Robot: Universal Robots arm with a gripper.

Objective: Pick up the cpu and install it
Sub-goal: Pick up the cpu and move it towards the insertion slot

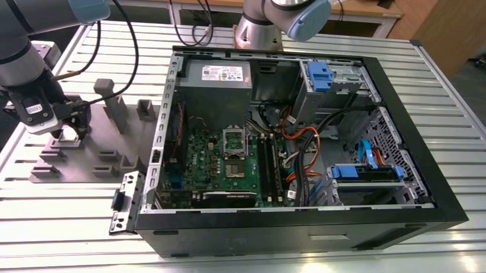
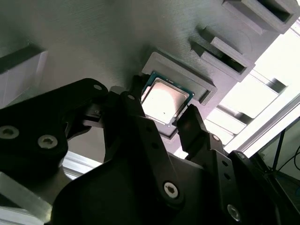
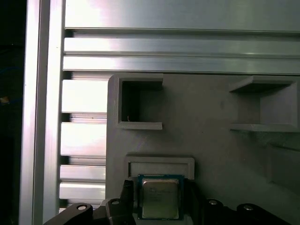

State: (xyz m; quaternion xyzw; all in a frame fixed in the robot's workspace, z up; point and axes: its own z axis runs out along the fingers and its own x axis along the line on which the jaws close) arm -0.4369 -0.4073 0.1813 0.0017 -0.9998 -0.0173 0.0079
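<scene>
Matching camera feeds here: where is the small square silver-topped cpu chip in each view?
Exterior view: small square silver-topped cpu, at the exterior view's far left.
Second wrist view: cpu seated in a raised nest.
First wrist view: cpu in that same nest.
Shared landmark: the matte grey plastic fixture plate.

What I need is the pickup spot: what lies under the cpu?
The cpu rests in a raised, framed seat on the grey fixture plate. The seat's floor beneath the chip is covered by the chip itself, so it cannot be seen.
</scene>
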